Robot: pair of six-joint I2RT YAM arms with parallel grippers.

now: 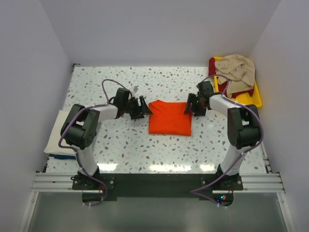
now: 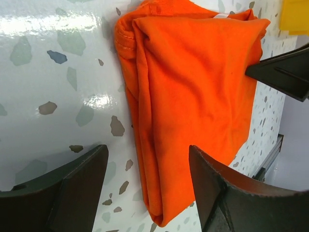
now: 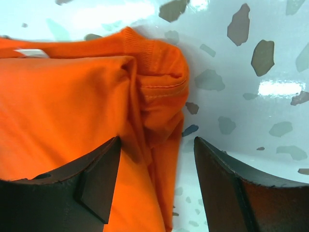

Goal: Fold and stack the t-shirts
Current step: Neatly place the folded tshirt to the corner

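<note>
Clearly, both pincers are spread wide: the left gripper (image 1: 143, 107) and the right gripper (image 1: 189, 105) are set at opposite edges of the folded orange t-shirt (image 1: 170, 118), and nothing is held.

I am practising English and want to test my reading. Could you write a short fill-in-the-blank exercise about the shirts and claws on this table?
1. The folded t-shirt between the left claw and the right claw is ____.
2. Both claws stand ____.
3. The beige t-shirt lies on a ____ tray.
Missing words: orange; open; yellow.
</note>
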